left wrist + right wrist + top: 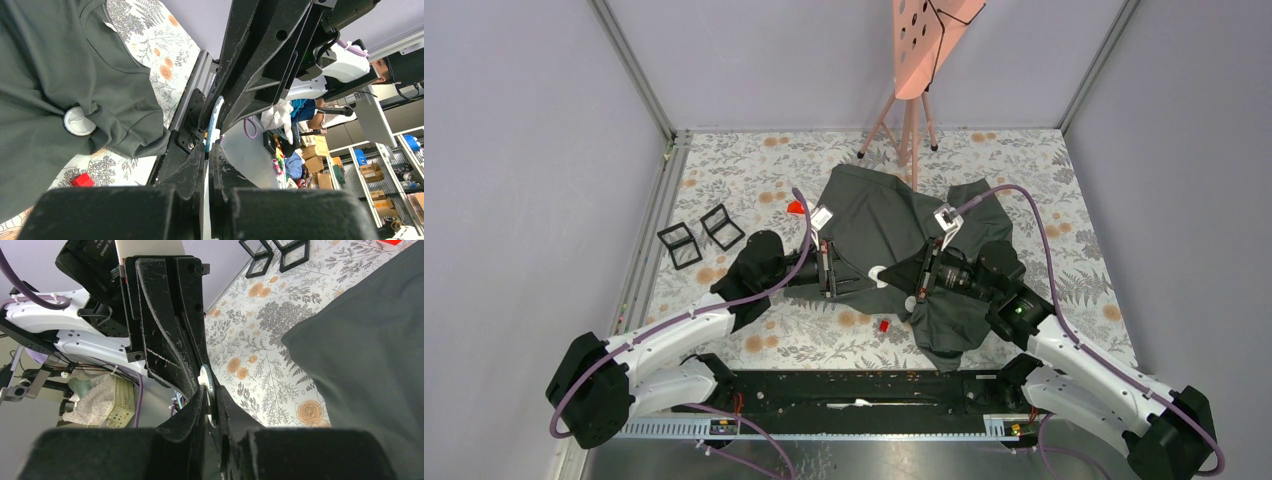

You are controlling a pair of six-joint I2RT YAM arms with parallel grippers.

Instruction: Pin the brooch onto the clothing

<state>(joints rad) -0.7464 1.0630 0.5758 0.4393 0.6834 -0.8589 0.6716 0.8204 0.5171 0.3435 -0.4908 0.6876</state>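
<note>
Right gripper (210, 395) pinching brooch (205, 377); left gripper (209, 150) closed

table (1044, 170): floral cover | on it: grey T-shirt (874, 222), two black frames (672, 228), red block (884, 325), red wedge (796, 207)

bright even light, blurry foreground

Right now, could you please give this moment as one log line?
left gripper: jaws shut | right gripper: jaws closed on disc | clothing: rumpled
</note>
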